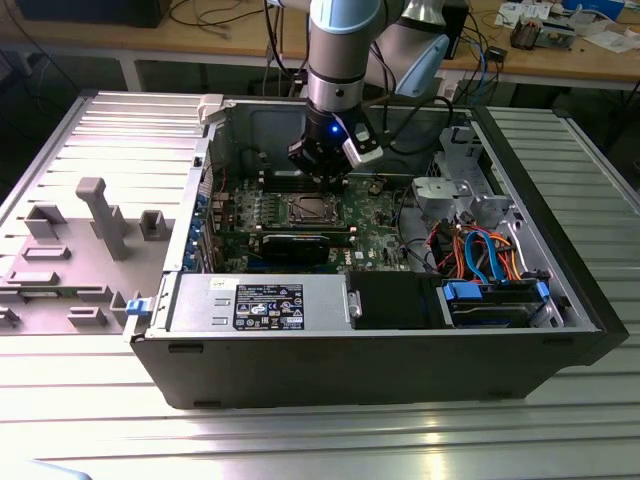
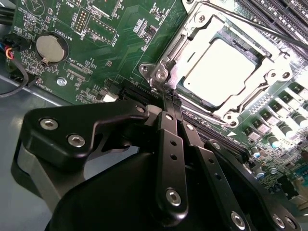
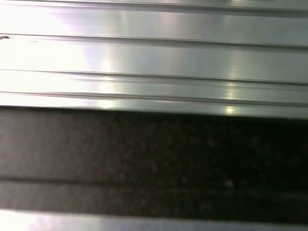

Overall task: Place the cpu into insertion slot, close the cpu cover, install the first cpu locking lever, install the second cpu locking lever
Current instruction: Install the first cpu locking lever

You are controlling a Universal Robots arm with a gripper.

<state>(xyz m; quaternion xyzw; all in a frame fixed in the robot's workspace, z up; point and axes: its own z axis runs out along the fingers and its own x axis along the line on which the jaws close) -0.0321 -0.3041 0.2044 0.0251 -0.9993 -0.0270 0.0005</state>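
Observation:
The cpu lies flat in the insertion slot, its pale metal top showing through the window of the cpu cover. The cover is down over it. A thin locking lever runs along the far side of the socket. In the second wrist view my gripper has its black fingers pressed together, with the tips right at the socket corner nearest them. I cannot tell whether they pinch anything. In the exterior view the gripper hangs just behind the socket inside the open computer case.
A labelled power supply box sits at the case front, and a drive cage with blue and orange cables at the exterior view's right. A grey fixture block stands outside the case at the left. A coin battery and long black memory slots flank the socket.

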